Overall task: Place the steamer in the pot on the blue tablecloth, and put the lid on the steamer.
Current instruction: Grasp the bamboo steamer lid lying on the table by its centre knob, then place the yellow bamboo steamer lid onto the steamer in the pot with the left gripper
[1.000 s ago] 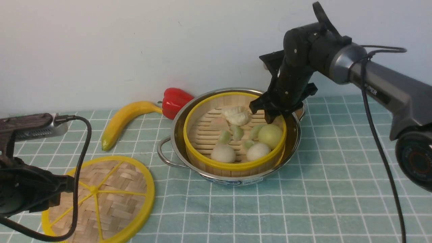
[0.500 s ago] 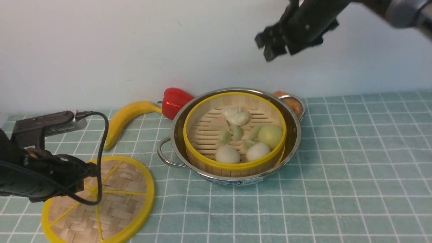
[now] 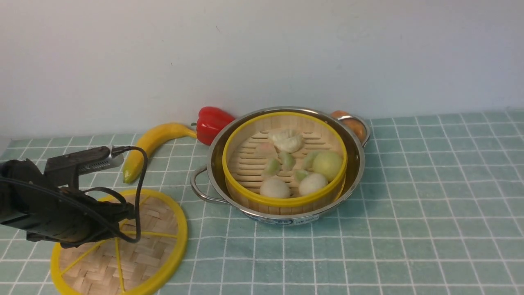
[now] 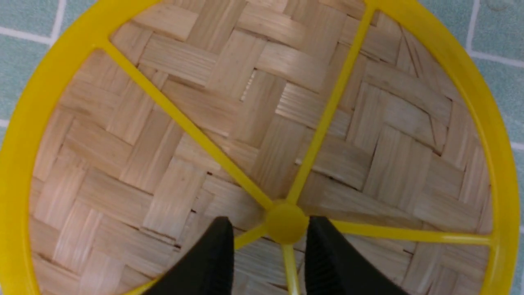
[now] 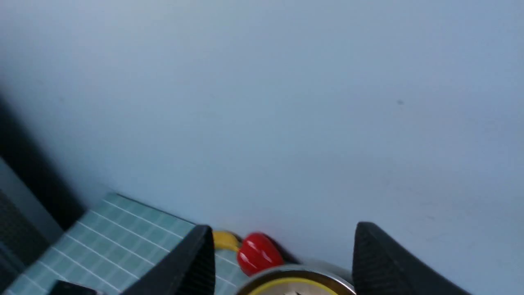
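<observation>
The steamer point(image 3: 282, 205), a bamboo basket with a yellow rim, sits inside the steel pot point(image 3: 357, 164) on the blue tablecloth point(image 3: 409, 229); dumplings and buns lie in it. The lid point(image 3: 159, 233) lies flat on the cloth at the front left. My left gripper point(image 3: 127, 213) hangs low over the lid's middle. In the left wrist view it point(image 4: 268, 225) is open, its fingers on either side of the lid's point(image 4: 204, 123) yellow hub point(image 4: 286, 223). My right gripper point(image 5: 282, 227) is open and empty, high up facing the wall; the pot's rim point(image 5: 294, 272) shows below it. It is outside the front view.
A banana point(image 3: 151, 141) and a red pepper point(image 3: 211, 123) lie behind the lid, left of the pot. A small orange thing point(image 3: 355, 127) sits behind the pot's far handle. The wall stands close behind.
My right gripper has let go of the steamer's rim, risen up and out of the front view, jaws wider. My left arm has moved right, over the lid's middle.
</observation>
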Motion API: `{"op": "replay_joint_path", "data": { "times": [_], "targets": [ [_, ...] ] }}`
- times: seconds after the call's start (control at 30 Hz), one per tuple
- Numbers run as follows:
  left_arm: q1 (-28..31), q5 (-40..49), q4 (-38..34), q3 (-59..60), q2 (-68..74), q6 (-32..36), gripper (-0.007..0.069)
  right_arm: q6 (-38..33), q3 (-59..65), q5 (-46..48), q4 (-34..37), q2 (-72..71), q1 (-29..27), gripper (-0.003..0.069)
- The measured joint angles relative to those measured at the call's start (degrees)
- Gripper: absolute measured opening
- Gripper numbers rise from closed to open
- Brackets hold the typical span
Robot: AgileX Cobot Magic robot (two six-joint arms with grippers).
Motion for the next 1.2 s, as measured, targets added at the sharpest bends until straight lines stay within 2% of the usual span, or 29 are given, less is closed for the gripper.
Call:
{"op": "replay_joint_path", "data": {
  "times": [0.07,0.17,0.27,0.37,0.6,0.7,0.83,0.9,1.07,1.2],
  "targets": [
    [0.0,-0.8,-0.5,0.0,1.1,0.0,0.0244,-1.3,-0.1,0.0,4.2,-5.7,0.0,0.0447],
    [0.0,-0.9,-1.1,0.0,1.4,0.0,0.0242,-2.4,0.9,0.0,5.8,-9.8,0.0,0.0447],
    [0.0,-1.0,-1.5,-0.1,1.5,0.0,0.0211,-3.1,3.8,0.0,6.1,-14.0,0.0,0.0447],
    [0.0,-1.4,-1.6,-0.2,1.6,0.0,0.0127,-3.7,9.4,0.0,6.1,-18.3,0.0,0.0447],
    [0.0,1.9,1.5,-2.4,1.7,-0.1,0.0113,-3.9,23.6,0.1,5.3,-25.8,0.0,0.0447],
    [0.0,8.3,6.1,-6.5,1.0,-0.3,0.0113,-3.7,29.9,0.2,3.9,-29.9,0.0,0.0447],
    [0.0,17.7,14.0,-18.1,-1.5,-1.9,0.0113,-1.7,35.8,0.3,1.4,-36.5,0.0,0.0447],
    [0.0,20.6,15.5,-23.5,-1.9,-2.4,0.0113,-0.6,37.1,0.4,0.4,-38.8,0.0,0.0447],
    [-3.0,25.1,15.0,-35.5,-2.1,-2.4,0.0113,2.4,38.7,0.4,-0.6,-42.5,0.0,0.0447],
    [-11.7,25.3,12.4,-43.2,-0.1,-0.3,0.0113,3.2,38.7,0.4,-0.6,-43.0,0.0,0.0447]
  ]
}}
